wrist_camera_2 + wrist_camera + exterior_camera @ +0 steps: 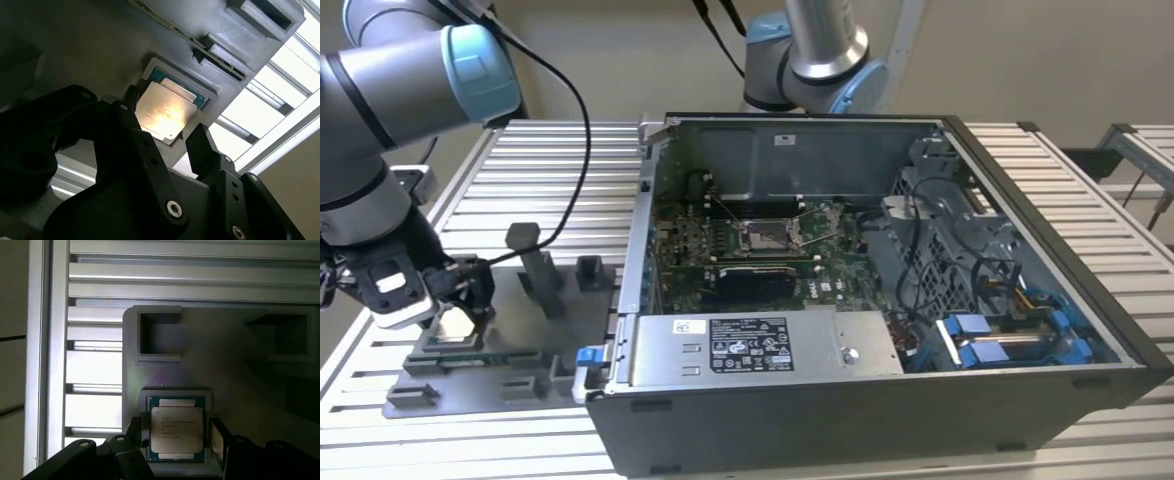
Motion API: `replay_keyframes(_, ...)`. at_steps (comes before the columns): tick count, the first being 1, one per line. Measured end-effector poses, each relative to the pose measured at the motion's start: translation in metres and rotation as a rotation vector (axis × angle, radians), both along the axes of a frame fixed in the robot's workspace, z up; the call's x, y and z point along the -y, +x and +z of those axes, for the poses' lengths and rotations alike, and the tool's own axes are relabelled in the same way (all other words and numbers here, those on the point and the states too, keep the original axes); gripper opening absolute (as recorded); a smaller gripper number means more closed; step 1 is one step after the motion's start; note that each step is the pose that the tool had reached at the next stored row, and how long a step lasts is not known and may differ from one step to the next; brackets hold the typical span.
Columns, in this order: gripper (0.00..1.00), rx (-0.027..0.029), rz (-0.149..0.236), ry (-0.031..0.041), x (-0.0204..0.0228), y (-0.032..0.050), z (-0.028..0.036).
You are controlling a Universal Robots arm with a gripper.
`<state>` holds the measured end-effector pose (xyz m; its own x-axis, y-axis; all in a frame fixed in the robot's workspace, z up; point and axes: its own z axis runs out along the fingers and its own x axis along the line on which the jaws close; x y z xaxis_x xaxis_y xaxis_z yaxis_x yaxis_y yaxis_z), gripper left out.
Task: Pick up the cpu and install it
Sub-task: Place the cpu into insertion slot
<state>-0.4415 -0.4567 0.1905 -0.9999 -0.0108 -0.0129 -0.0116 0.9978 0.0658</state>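
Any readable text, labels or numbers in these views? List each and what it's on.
Nothing can be quoted; all the print is too small or blurred.
cpu: lines of dark print on its metal top, unreadable.
Large white label on the silver box inside the computer case: unreadable.
Small white sticker beside that label: unreadable.
White sticker on the case's inner wall: unreadable.

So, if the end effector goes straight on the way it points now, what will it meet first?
Probably the cpu, lying in its recess of the grey fixture tray. The end effector points at it, fingertips on either side, so they might reach the tray first; depth is unclear.
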Motion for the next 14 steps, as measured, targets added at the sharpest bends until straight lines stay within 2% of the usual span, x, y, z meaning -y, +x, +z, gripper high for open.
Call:
replay_keyframes(8,1.00,-0.0023,0.000,-0.0002,0.0000,0.0007,-0.0024)
replay_keyframes(14,1.00,-0.0021,0.000,0.0002,0.0000,0.0015,-0.0035)
